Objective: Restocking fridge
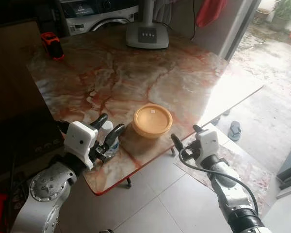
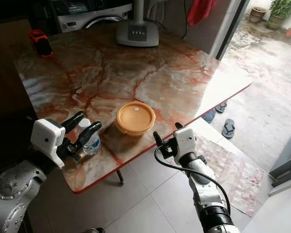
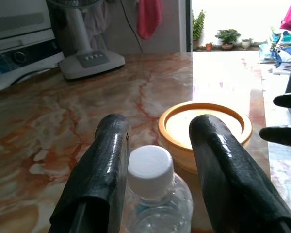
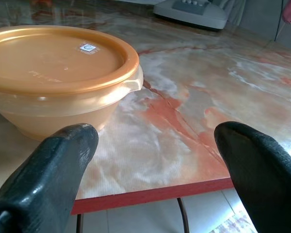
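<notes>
From the head views, the water bottle (image 1: 108, 140) is standing near the marble table (image 1: 136, 73) edge, just beside the orange lidded bowl (image 1: 152, 120). The left gripper (image 1: 108, 130) is reaching around it, fingers apart.

In the left wrist view, the bottle cap (image 3: 150, 167) is sitting between both fingers (image 3: 104, 165), touching neither clearly.

In the right wrist view, the right gripper (image 4: 155, 165) is hovering at the table edge beside the bowl, fingers spread wide.

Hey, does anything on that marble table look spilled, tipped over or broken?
Nothing stands out. The water bottle stands upright and capped between the left gripper's open fingers, the orange lidded bowl sits flat, and the table looks dry.
</notes>
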Tool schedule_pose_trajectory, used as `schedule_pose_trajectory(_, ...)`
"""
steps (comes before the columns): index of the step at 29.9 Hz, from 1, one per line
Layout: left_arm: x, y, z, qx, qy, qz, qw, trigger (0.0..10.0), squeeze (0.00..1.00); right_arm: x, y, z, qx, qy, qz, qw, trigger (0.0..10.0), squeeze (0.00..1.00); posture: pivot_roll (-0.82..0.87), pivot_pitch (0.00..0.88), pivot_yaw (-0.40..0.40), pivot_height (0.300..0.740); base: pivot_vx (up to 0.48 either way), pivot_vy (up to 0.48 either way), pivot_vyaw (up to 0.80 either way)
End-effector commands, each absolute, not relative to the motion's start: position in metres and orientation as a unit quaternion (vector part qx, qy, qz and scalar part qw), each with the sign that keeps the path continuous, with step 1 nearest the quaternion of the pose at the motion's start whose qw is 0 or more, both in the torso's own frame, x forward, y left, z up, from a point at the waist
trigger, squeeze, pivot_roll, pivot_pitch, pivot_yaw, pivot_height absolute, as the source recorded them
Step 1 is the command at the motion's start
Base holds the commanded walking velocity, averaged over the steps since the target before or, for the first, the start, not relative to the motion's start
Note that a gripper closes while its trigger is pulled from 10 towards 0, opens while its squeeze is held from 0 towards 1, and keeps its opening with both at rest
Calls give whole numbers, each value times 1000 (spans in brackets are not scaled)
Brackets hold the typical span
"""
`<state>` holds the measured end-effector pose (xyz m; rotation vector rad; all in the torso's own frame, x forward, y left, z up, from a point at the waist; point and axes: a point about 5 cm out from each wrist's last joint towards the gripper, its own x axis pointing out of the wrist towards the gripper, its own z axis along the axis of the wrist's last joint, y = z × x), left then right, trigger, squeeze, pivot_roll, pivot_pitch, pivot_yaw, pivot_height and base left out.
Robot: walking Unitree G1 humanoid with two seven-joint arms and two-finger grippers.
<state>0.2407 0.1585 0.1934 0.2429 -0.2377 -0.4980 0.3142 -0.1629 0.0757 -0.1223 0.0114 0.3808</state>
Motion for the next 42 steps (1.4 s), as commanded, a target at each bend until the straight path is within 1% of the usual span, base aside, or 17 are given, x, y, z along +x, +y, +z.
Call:
schedule_pose_trajectory(1, 240, 161, 206, 117, -138, -246, 952, 10000, 1000, 315, -166, 76, -60, 7, 187, 980, 10000, 0, 89, 111, -93, 740, 0, 0, 0)
schedule_pose_trajectory(10, 240, 166, 202, 101, -134, -242, 956, 10000, 1000, 316, -166, 76, -60, 8, 189, 980, 10000, 0, 89, 111, -95, 740, 0, 0, 0)
schedule_pose_trajectory(14, 241, 161, 205, 78, -147, -238, 957, 10000, 1000, 316, -166, 76, -61, 8, 189, 980, 10000, 0, 89, 112, -96, 740, 0, 0, 0)
schedule_pose_trajectory(15, 242, 160, 207, 67, -151, -236, 958, 10000, 910, 316, -166, 76, -60, 8, 189, 980, 10000, 0, 88, 112, -97, 740, 0, 0, 0)
schedule_pose_trajectory(16, 242, 159, 207, 59, -153, -235, 958, 10000, 910, 316, -166, 76, -60, 8, 189, 980, 10000, 0, 88, 112, -97, 740, 0, 0, 0)
schedule_pose_trajectory(17, 242, 158, 209, 44, -158, -233, 959, 10000, 0, 316, -166, 76, -60, 8, 189, 980, 10000, 0, 87, 112, -98, 740, 0, 0, 0)
schedule_pose_trajectory(19, 242, 158, 209, 40, -159, -232, 959, 10000, 0, 316, -166, 76, -60, 8, 189, 980, 10000, 0, 87, 112, -98, 740, 0, 0, 0)
schedule_pose_trajectory(23, 244, 159, 209, -26, -163, -215, 962, 10000, 0, 316, -167, 76, -58, 9, 189, 980, 10000, 0, 87, 112, -98, 740, 0, 0, 0)
schedule_pose_trajectory(32, 243, 161, 204, -21, -151, -217, 964, 10000, 0, 316, -167, 76, -58, 9, 190, 980, 10000, 0, 85, 110, -100, 740, 0, 0, 0)
schedule_pose_trajectory(33, 244, 160, 204, -26, -150, -215, 965, 9647, 0, 316, -167, 76, -58, 9, 191, 980, 10000, 0, 85, 110, -100, 740, 0, 0, 0)
schedule_pose_trajectory(34, 244, 160, 204, -27, -150, -215, 965, 9647, 0, 316, -167, 76, -58, 9, 191, 980, 10000, 0, 85, 110, -100, 740, 0, 0, 0)
schedule_pose_trajectory(35, 244, 160, 205, -27, -152, -214, 965, 10000, 0, 316, -167, 76, -58, 10, 191, 980, 10000, 0, 85, 110, -100, 740, 0, 0, 0)
schedule_pose_trajectory(38, 245, 159, 206, -25, -156, -214, 964, 10000, 0, 316, -167, 76, -58, 10, 191, 980, 10000, 0, 85, 110, -100, 740, 0, 0, 0)
schedule_pose_trajectory(39, 245, 159, 206, -27, -156, -216, 964, 4000, 0, 316, -167, 76, -58, 10, 191, 980, 10000, 0, 85, 110, -100, 740, 0, 0, 0)
schedule_pose_trajectory(40, 245, 159, 206, -27, -156, -217, 963, 4000, 0, 316, -167, 76, -58, 10, 191, 980, 10000, 0, 85, 110, -100, 740, 0, 0, 0)
schedule_pose_trajectory(41, 244, 159, 205, -32, -154, -219, 963, 0, 0, 316, -167, 76, -58, 10, 191, 980, 10000, 0, 85, 110, -100, 740, 0, 0, 0)
schedule_pose_trajectory(42, 244, 158, 206, -33, -156, -219, 963, 0, 0, 316, -167, 76, -58, 10, 191, 980, 10000, 0, 85, 107, -100, 740, 0, 0, 0)
